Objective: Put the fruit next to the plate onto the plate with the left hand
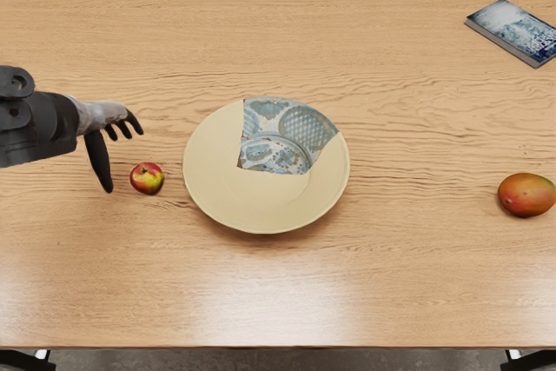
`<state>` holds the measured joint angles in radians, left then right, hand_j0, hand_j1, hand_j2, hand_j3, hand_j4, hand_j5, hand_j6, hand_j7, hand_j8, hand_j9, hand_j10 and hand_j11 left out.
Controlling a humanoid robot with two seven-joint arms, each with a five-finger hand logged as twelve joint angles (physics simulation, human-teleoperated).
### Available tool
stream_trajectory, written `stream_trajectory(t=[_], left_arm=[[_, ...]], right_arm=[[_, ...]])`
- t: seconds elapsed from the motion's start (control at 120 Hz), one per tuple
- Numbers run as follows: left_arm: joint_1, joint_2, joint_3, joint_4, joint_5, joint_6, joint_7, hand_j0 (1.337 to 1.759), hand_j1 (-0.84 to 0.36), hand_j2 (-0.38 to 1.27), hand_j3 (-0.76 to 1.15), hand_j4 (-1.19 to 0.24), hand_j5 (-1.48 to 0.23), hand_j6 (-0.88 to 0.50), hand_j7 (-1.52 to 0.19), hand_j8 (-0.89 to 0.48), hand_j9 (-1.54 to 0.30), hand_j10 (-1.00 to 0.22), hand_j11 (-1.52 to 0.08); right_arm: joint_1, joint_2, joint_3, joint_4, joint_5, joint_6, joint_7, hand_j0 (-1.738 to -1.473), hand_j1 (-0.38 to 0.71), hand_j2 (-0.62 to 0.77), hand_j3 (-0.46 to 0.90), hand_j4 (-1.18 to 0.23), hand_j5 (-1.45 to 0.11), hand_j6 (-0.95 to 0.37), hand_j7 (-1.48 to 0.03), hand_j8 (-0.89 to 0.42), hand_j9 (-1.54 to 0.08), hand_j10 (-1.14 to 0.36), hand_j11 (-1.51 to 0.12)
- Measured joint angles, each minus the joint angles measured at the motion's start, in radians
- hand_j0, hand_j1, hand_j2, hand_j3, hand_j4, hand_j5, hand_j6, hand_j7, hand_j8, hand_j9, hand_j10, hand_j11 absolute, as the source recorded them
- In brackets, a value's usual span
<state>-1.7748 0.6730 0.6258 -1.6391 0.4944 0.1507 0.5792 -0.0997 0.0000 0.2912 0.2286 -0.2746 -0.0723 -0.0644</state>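
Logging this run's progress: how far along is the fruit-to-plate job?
Done: nothing yet; the apple sits on the table beside the plate, not on it. In hand: the left hand is by the apple, fingers spread, holding nothing. Left: grasp, lift, set it on the plate.

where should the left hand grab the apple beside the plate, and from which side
Take the apple around its round middle, pressed from opposite sides, coming down from above and from its left. It is small and round with no handle, and the plate lies close on its right. The left hand hovers open just up and left of it.
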Motion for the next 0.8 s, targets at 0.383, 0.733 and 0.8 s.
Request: stream_trajectory(t=[0.383,0.733,0.8], left_arm=[[-0.012,-0.17,0.082,-0.043,-0.022,0.321,0.03,1.658,0.02,0.06,0.0,-0.27,-0.35,-0.27,-0.35,-0.27,-0.35,-0.27,-0.35],[-0.014,-0.302,0.181,-0.009,-0.008,0.334,0.032,1.658,0.02,0.06,0.0,-0.27,-0.36,-0.27,-0.36,-0.27,-0.36,-0.27,-0.36],[-0.008,-0.324,0.198,0.003,0.003,0.334,0.032,1.658,0.02,0.06,0.0,-0.28,-0.36,-0.28,-0.36,-0.28,-0.36,-0.28,-0.36]], right_arm=[[0.0,0.0,0.0,0.0,0.0,0.0,0.0,-1.658,-0.31,-0.01,0.0,-0.04,-0.05,-0.04,-0.05,-0.04,-0.05,-0.04,-0.05],[0.0,0.0,0.0,0.0,0.0,0.0,0.0,-1.658,-0.31,-0.01,0.0,-0.04,-0.05,-0.04,-0.05,-0.04,-0.05,-0.04,-0.05],[0.0,0.0,0.0,0.0,0.0,0.0,0.0,-1.658,-0.31,-0.01,0.0,-0.04,-0.05,-0.04,-0.05,-0.04,-0.05,-0.04,-0.05]])
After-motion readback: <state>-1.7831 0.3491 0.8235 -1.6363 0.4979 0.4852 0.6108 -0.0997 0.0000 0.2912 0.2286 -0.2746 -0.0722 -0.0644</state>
